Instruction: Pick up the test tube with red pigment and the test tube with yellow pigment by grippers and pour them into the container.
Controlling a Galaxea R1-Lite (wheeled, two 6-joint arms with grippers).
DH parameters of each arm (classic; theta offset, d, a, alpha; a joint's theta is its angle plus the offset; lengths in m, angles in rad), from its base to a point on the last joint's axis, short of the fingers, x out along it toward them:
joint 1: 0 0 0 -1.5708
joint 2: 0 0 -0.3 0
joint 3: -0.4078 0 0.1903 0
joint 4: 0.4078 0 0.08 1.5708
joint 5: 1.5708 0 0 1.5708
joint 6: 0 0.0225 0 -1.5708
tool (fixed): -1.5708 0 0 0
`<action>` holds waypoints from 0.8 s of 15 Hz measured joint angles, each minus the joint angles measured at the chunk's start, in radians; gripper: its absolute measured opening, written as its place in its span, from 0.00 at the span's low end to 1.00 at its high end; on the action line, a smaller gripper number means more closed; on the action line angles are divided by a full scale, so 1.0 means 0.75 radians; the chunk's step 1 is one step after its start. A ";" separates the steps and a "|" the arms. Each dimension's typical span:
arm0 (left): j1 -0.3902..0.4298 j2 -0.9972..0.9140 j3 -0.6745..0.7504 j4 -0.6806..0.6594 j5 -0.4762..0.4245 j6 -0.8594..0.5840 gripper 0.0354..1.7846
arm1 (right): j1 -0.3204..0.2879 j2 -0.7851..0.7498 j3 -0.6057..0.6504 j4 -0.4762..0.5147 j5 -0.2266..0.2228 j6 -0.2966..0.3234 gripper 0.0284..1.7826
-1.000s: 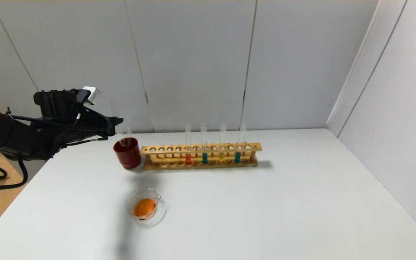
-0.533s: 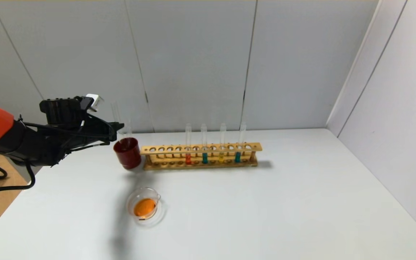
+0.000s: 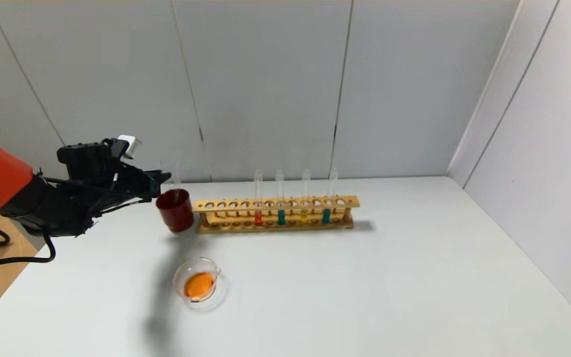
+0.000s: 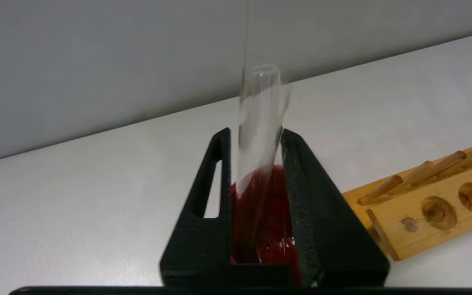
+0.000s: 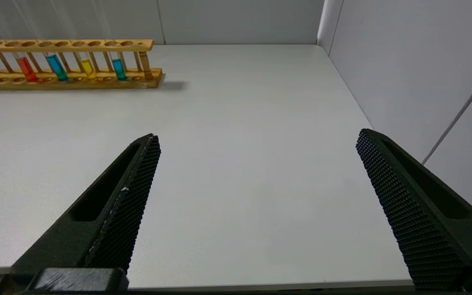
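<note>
You're parking an emptied tube [image 4: 260,123] in the dark red cup [image 3: 175,210] left of the rack [image 3: 275,214], left gripper [image 4: 256,172] jaws barely apart around it, right gripper [image 5: 256,213] idling wide open; next you're likely backing off, container [image 3: 199,284] already holding orange liquid.

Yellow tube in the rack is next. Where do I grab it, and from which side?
Grip the yellow tube on the bare glass above the rack, coming in level from the front, the robot's side. It stands upright with its lower part caged by the rails. Teal tubes flank it with small gaps, so keep the fingers narrow, then probably lift straight up.
</note>
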 joint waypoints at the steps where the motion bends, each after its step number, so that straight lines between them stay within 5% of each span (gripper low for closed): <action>1: 0.000 0.002 0.007 -0.005 0.000 0.001 0.35 | 0.000 0.000 0.000 0.000 0.000 0.000 0.98; 7: 0.000 -0.049 0.054 -0.053 0.000 0.001 0.87 | 0.000 0.000 0.000 0.000 -0.001 0.000 0.98; 12: 0.000 -0.278 0.114 -0.032 0.001 0.004 0.98 | 0.000 0.000 0.000 0.000 0.000 0.000 0.98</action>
